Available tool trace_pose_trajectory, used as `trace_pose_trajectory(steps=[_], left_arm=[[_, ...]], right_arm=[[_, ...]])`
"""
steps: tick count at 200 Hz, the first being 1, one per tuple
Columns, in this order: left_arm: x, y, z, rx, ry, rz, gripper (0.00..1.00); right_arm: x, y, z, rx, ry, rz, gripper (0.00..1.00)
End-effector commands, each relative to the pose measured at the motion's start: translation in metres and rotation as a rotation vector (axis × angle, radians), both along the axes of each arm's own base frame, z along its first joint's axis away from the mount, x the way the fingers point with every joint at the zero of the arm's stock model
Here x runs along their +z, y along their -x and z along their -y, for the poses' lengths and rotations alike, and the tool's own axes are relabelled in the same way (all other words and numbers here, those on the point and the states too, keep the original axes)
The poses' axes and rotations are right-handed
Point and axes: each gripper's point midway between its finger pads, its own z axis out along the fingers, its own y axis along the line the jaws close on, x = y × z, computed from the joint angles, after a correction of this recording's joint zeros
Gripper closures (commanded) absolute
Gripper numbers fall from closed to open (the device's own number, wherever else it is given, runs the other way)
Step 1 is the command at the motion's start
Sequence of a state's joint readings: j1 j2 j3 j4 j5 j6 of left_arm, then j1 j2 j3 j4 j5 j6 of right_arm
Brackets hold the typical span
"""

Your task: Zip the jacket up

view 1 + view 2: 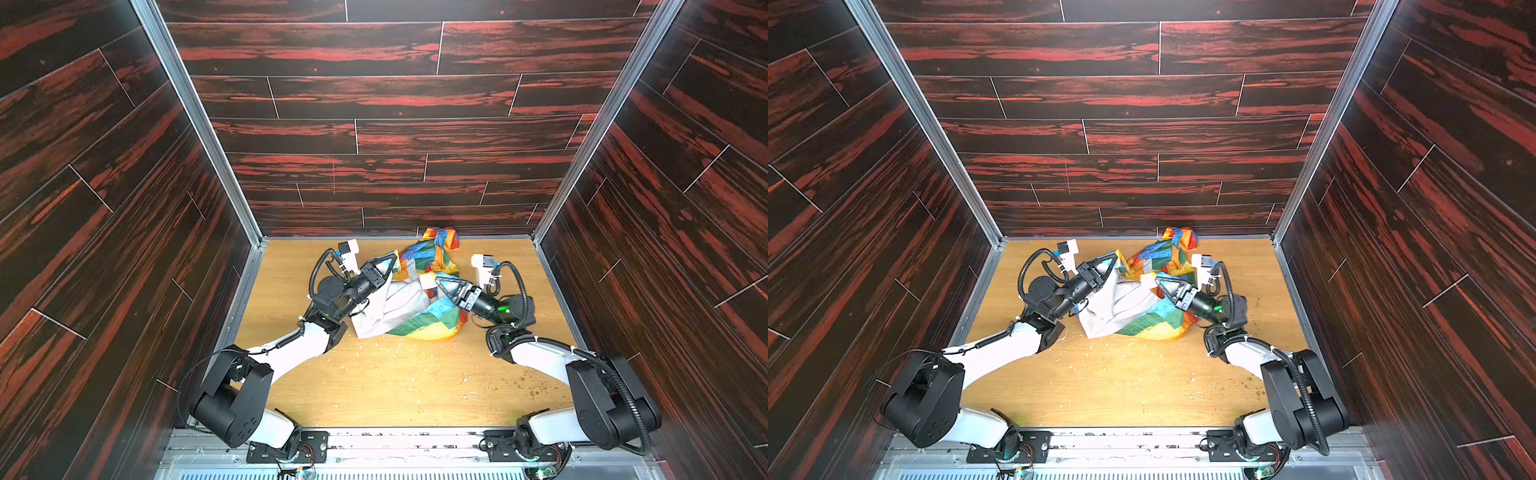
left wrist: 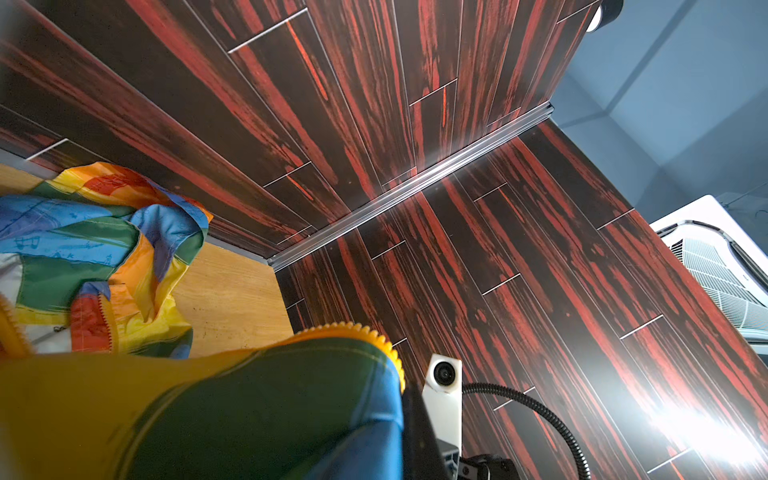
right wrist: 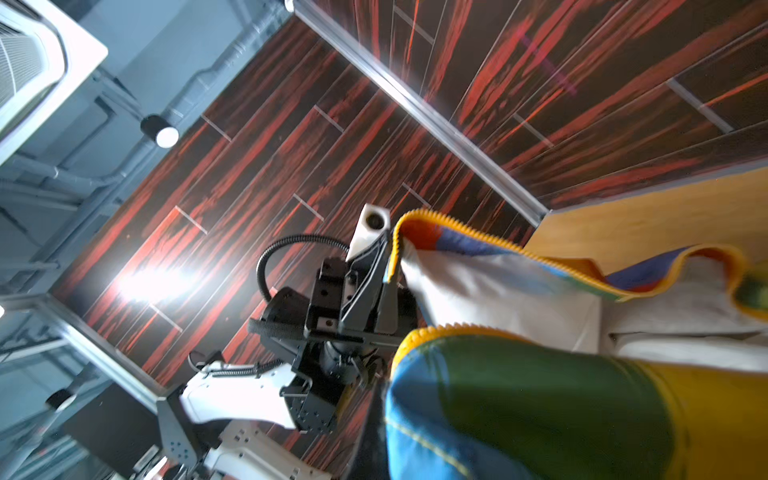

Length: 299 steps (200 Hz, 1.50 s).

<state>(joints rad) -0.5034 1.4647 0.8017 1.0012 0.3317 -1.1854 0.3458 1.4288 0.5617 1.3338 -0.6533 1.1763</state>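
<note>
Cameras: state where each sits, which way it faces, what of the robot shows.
Top views: overhead, looking down at the jacket on the table; left arm, right arm show.
Left wrist: on the left arm, facing up past fabric; right arm's camera shows.
Right wrist: on the right arm, facing up; left tool gripping zipper edge shows.
Shared: the jacket.

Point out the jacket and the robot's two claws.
jacket [image 1: 401, 305], in a top view, on its white lining
left gripper [image 1: 392, 261], in a top view, between its fingertips
right gripper [image 1: 436, 282], in a top view, between its fingertips
</note>
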Motion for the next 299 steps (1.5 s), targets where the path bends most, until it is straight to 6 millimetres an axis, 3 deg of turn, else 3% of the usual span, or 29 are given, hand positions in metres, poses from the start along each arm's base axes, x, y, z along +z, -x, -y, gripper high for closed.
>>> trace_pose_trajectory(steps=[1,32,67,91,106,128,136,146,158,174,213,251,299], left_arm=[[0.038,0.009,0.000,-0.016,0.028,0.082,1.00],[0.059,0.013,-0.002,-0.027,0.080,0.131,1.00],[0.075,0.017,0.004,-0.051,0.083,0.154,1.00],[0.095,0.021,0.020,-0.087,0.067,0.200,1.00],[0.109,0.024,0.027,-0.104,0.061,0.231,1.00],[0.126,0.026,0.026,-0.099,0.068,0.266,1.00],[0.126,0.027,0.026,-0.097,0.060,0.265,1.00],[0.123,0.027,0.026,-0.094,0.044,0.261,1.00],[0.121,0.025,0.026,-0.087,0.040,0.259,1.00],[0.121,0.025,0.026,-0.085,0.050,0.264,1.00],[0.138,0.034,0.022,-0.082,0.067,0.303,1.00],[0.163,0.046,0.023,-0.094,0.075,0.365,1.00],[0.183,0.056,0.055,-0.153,0.070,0.427,1.00]], right_arm=[[0.018,0.003,-0.006,0.042,-0.021,0.075,1.00],[0.027,0.001,-0.012,0.122,-0.115,0.071,1.00],[0.071,0.020,-0.005,0.099,-0.138,0.236,1.00],[0.084,0.018,-0.001,0.021,-0.106,0.298,1.00],[0.108,0.027,0.003,0.005,-0.108,0.393,1.00],[0.165,0.071,0.026,-0.060,-0.175,0.668,1.00],[0.176,0.081,0.031,-0.129,-0.158,0.761,1.00],[0.173,0.068,0.030,-0.253,-0.075,0.795,1.00],[0.160,0.036,0.030,-0.352,-0.001,0.722,1.00],[0.153,0.020,0.034,-0.330,-0.054,0.669,1.00],[0.153,0.025,0.029,-0.235,-0.173,0.680,1.00],[0.159,0.026,0.025,-0.217,-0.164,0.669,1.00],[0.161,0.028,0.015,-0.199,-0.162,0.651,1.00]])
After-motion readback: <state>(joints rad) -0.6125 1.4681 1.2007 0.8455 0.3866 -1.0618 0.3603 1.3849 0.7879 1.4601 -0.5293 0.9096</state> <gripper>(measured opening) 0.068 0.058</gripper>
